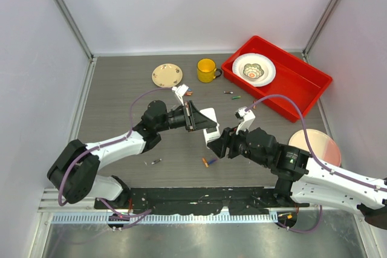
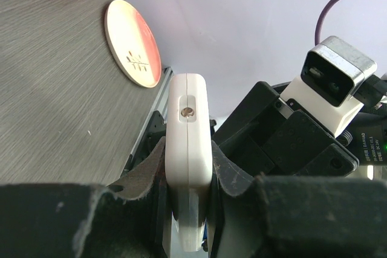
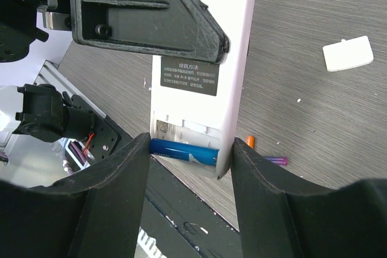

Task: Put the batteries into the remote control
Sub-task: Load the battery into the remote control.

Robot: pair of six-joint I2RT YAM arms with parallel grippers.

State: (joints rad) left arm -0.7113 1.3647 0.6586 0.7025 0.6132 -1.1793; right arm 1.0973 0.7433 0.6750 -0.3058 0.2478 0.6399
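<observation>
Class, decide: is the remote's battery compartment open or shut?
Open. The remote control has no cover over its bay, and a blue battery shows inside.

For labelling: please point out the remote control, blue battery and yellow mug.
remote control (image 2: 188,149), left wrist view, narrow edge.
blue battery (image 3: 184,151), right wrist view, mid body.
yellow mug (image 1: 206,69), top view, inside.

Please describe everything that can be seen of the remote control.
The remote control is a slim white plastic handset, held off the table, clamped between the fingers of the left gripper. Its back bears a dark label with white print. The battery bay at its end is uncovered, with one blue battery lying inside. The right gripper straddles that end; whether it touches is unclear.
</observation>
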